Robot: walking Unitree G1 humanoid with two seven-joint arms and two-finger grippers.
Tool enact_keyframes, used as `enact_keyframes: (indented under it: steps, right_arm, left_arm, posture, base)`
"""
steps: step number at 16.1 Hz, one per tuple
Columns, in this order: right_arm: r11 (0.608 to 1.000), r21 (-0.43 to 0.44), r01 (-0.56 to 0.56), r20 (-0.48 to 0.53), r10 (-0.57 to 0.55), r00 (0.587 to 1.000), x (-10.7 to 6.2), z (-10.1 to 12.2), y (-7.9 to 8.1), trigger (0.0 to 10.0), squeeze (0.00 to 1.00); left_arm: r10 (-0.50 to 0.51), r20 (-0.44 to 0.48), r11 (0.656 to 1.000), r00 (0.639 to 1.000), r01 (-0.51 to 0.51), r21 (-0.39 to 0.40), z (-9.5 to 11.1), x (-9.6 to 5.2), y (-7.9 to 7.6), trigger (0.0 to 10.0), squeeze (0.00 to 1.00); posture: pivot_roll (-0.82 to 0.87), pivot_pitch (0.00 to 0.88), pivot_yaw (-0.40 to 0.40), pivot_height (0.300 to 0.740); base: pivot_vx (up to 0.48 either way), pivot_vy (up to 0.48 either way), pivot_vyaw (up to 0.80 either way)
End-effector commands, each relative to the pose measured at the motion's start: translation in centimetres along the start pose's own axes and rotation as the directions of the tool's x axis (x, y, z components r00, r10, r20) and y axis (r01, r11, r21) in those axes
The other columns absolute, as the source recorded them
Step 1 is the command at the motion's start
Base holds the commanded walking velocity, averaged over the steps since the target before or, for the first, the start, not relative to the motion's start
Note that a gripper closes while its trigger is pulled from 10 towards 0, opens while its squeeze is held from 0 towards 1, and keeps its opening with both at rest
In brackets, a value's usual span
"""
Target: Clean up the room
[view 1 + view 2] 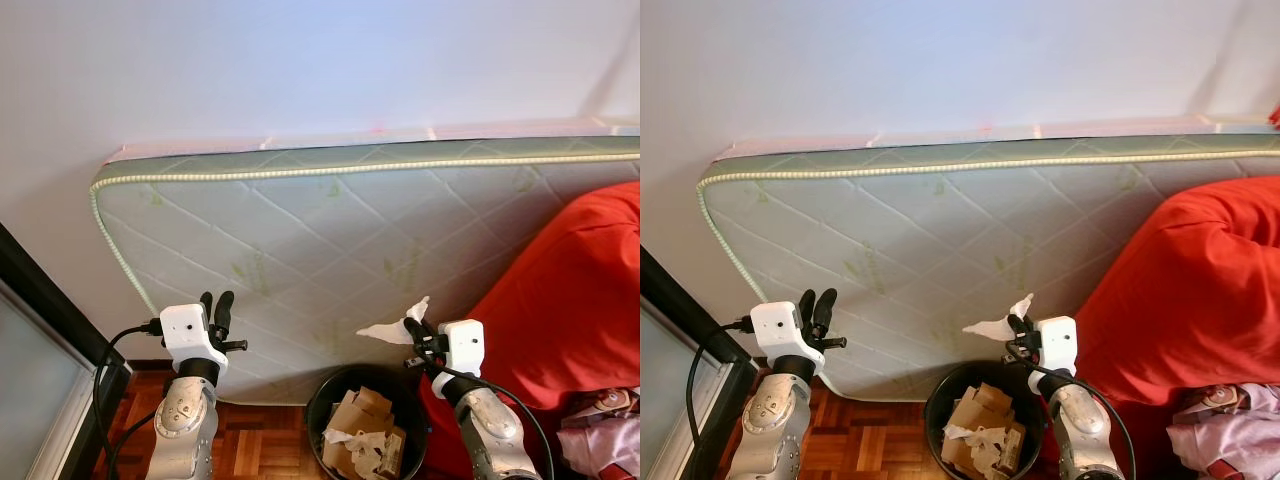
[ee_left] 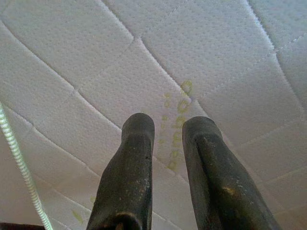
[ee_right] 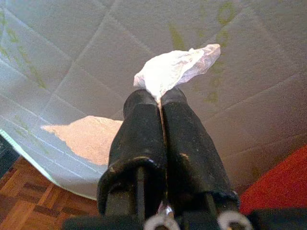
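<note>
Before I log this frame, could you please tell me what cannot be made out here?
- Bin: its lower part is cut off by the bottom edge of the left eye view; cardboard and paper cover what lies deeper.
- Items beside the red cushion: cut off at the corner.
- Tissue: the right gripper hides its pinched end.

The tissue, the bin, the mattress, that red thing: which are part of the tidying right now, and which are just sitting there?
Part of the job:
- crumpled tissue, pinched in the right gripper
- black bin, holding cardboard scraps and paper, just below it

Just there:
- mattress leaning on the wall
- red cushion
- pink clothes
- left gripper, holding nothing
</note>
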State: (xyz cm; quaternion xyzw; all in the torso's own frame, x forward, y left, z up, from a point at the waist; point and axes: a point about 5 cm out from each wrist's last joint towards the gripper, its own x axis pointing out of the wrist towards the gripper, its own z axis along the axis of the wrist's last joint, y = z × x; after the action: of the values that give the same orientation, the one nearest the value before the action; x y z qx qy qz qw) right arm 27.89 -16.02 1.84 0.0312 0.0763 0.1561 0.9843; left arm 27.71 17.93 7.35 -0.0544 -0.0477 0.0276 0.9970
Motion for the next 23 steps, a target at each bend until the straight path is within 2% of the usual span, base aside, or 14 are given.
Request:
enact_keyframes:
  steps: [1, 3, 8, 9, 11, 19, 20, 23]
  right_arm:
    - [1.0, 0.0, -0.01, -0.011, 0.01, 1.0, -0.03, -0.16, 0.21, 10.0, 0.0]
    - [1.0, 0.0, -0.016, -0.004, 0.016, 1.0, -0.23, -0.24, 0.25, 10.0, 0.0]
    - [1.0, -0.005, -0.018, -0.011, 0.018, 1.0, -0.15, -0.25, 0.28, 10.0, 0.0]
    - [1.0, -0.017, -0.016, -0.036, 0.015, 0.999, 0.03, -0.38, 0.36, 10.0, 0.0]
    - [1.0, -0.014, -0.015, -0.017, 0.015, 1.0, -0.13, -0.28, 0.27, 10.0, 0.0]
    - [1.0, -0.022, -0.015, -0.026, 0.015, 1.0, -0.18, -0.24, -0.01, 10.0, 0.0]
    - [0.999, -0.034, -0.022, -0.053, 0.02, 0.998, -0.06, -0.46, 0.12, 10.0, 0.0]
    - [0.999, -0.021, -0.024, -0.022, 0.024, 0.999, -0.05, -0.2, 0.21, 10.0, 0.0]
  left_arm:
    - [0.0, 0.017, 1.0, 1.0, 0.0, 0.008, 0.56, 0.22, 0.12, 10.0, 0.0]
    - [-0.001, 0.017, 1.0, 1.0, 0.001, 0.006, 0.49, 0.1, -0.01, 10.0, 0.0]
    - [-0.002, 0.016, 1.0, 1.0, 0.002, 0.011, 0.47, 0.16, 0.06, 10.0, 0.0]
    - [-0.002, 0.016, 1.0, 1.0, 0.001, 0.013, 0.52, 0.2, 0.13, 10.0, 0.0]
    - [-0.001, 0.014, 1.0, 1.0, 0.0, 0.012, 0.47, 0.13, 0.1, 10.0, 0.0]
    - [0.002, 0.009, 1.0, 1.0, -0.002, 0.008, 0.39, 0.15, -0.07, 10.0, 0.0]
    - [0.034, 0.001, 0.999, 0.999, -0.034, -0.029, 0.29, 0.12, 0.21, 10.0, 0.0]
    - [0.039, 0.004, 0.999, 0.999, -0.039, -0.028, 0.39, 0.19, 0.46, 10.0, 0.0]
  posture:
    - [-0.02, 0.0, 0.053, 0.725]
    - [-0.03, 0.0, 0.054, 0.71]
    - [-0.02, 0.0, 0.053, 0.71]
    - [-0.02, 0.0, 0.051, 0.7]
    - [-0.02, 0.0, 0.051, 0.68]
    - [-0.02, 0.0, 0.043, 0.68]
    - [-0.02, 0.0, 0.043, 0.676]
    - [-0.02, 0.0, 0.043, 0.657]
  base:
    - [0.0, 0.0, 0.0]
    - [0.0, 0.0, 0.0]
    - [0.0, 0.0, 0.0]
    - [0.0, 0.0, 0.0]
    - [0.0, 0.0, 0.0]
    - [0.0, 0.0, 0.0]
    - [0.0, 0.0, 0.0]
    - [0.0, 0.0, 0.0]
